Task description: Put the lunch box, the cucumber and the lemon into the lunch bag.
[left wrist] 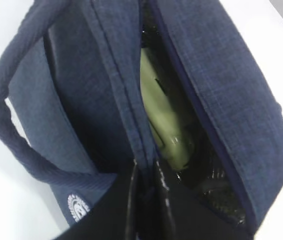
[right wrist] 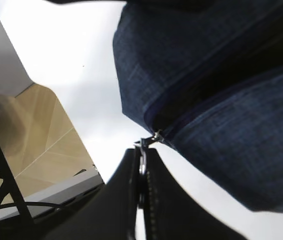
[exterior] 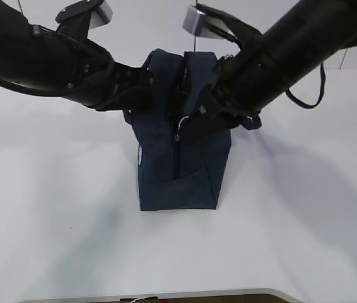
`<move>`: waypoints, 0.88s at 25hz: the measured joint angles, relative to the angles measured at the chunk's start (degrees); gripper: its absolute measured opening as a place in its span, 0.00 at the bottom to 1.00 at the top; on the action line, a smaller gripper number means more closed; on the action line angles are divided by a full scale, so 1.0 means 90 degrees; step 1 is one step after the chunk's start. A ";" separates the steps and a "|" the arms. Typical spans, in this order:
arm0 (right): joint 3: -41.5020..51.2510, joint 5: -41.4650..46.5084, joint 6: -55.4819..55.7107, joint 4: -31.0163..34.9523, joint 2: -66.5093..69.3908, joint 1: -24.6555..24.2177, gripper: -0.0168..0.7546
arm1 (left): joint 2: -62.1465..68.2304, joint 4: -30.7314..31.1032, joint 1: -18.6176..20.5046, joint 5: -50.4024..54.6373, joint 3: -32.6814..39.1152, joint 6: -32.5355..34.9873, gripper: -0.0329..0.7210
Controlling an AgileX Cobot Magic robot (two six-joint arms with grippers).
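The navy lunch bag stands upright mid-table. My left gripper is shut on the left rim of its mouth; in the left wrist view the fingers pinch the fabric edge of the bag. Inside the slit I see the lunch box's pale green lid on edge against dark foil. My right gripper is shut on the metal ring pull at the end of the zipper on the bag. The cucumber and the lemon are out of view.
The white table lies round the bag. A loop handle hangs on the bag's left side. The right wrist view shows the table's edge and the wooden floor beyond it. A black cable dangles from the right arm.
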 joint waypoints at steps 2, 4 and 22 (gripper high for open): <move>-0.0285 0.0201 0.0270 -0.0249 0.0000 0.0000 0.03 | 0.0000 0.0000 0.0000 0.0000 0.0000 0.0000 0.06; -0.0565 0.0360 0.0564 -0.0569 0.0000 0.0000 0.03 | 0.0000 0.0000 0.0000 0.0000 0.0000 0.0000 0.06; -0.0940 0.0730 0.1369 -0.1335 0.0000 0.0000 0.03 | -0.0013 -0.0008 -0.0013 0.0076 0.0000 0.0472 0.64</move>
